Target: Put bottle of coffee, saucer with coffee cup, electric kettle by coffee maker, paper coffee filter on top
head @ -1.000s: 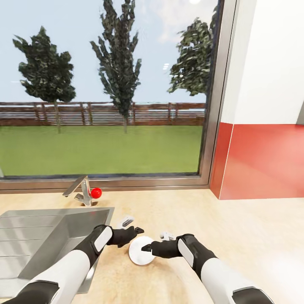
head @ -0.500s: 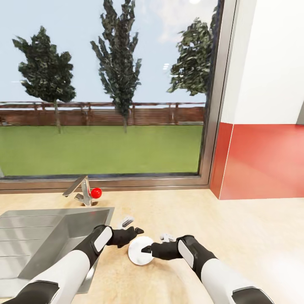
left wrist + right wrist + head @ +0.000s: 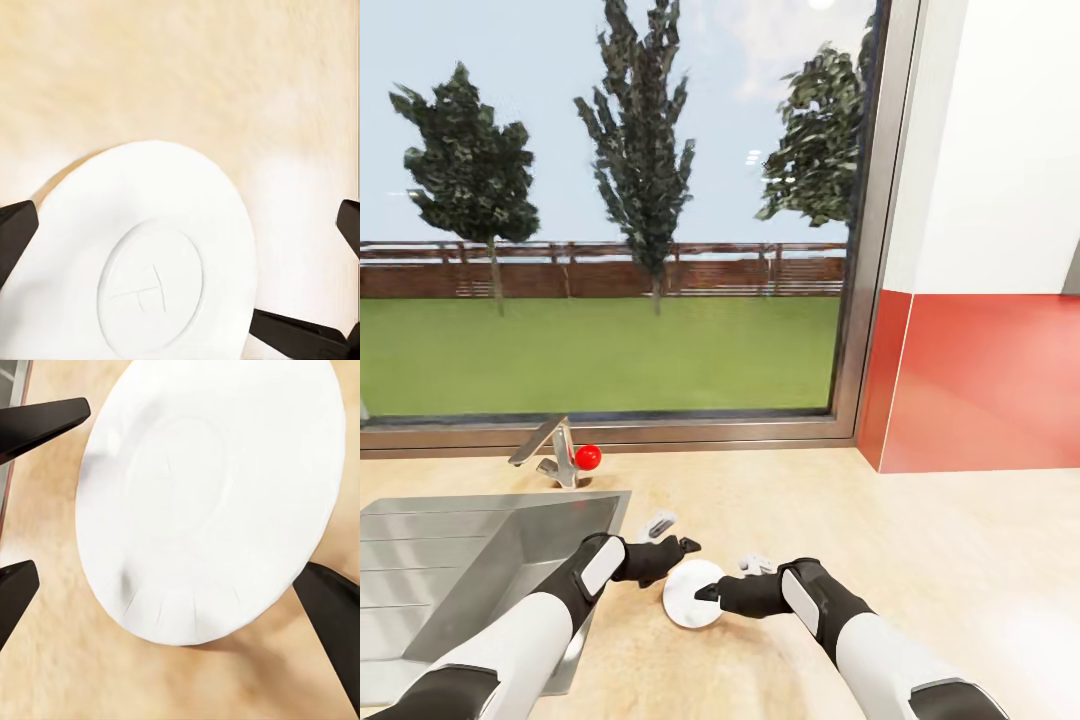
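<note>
Saucer point(image 3: 690, 592) lies flat on tan bench point(image 3: 920, 540), face up, just right of sink point(image 3: 470, 560). Left hand point(image 3: 682, 548) and right hand point(image 3: 707, 591), both wide, flank it; contact unclear.

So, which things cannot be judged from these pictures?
- Head view: whether the right gripper touches the saucer; its fingertips cover the rim.
- Head view: the left gripper opening; too small.
- Left wrist view: the saucer's near rim, cut off by the frame edge.
- Head view: the sink, cut off at the left.
</note>
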